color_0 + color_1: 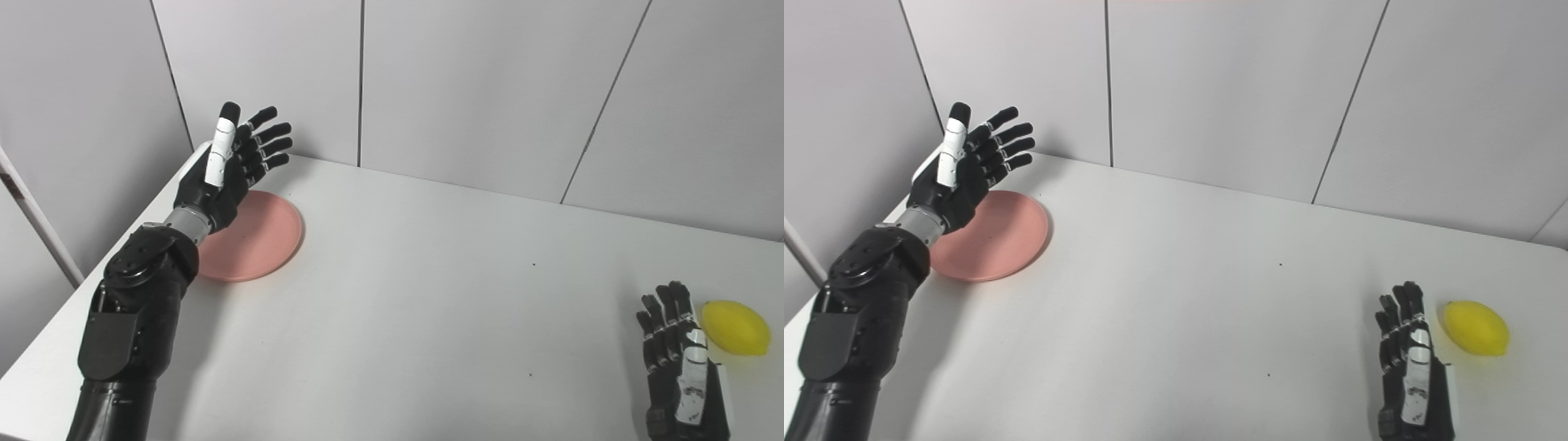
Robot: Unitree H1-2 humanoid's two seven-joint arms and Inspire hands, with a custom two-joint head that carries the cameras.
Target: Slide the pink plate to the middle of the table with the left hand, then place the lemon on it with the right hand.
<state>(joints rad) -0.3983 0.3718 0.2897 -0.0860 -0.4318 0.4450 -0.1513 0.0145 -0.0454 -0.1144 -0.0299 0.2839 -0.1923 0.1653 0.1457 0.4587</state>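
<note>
Plate (257,236) pink, far-left of table (429,294) | left hand (229,168) raised above it, fingers spread (holding nothing) | lemon (735,327) near right edge | right hand (683,361) just beside lemon, fingers apart, empty

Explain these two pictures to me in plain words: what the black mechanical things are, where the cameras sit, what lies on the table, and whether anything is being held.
Both pictures come from two cameras side by side on a humanoid robot's head, so they show one scene from slightly different spots. The black shapes are its two arms, each ending in a hand with fingers. The left hand is raised, open, above the far edge of a pink plate at the table's left. The right hand is low at the right, fingers extended, beside a lemon but not gripping it. Neither hand holds anything.
</note>
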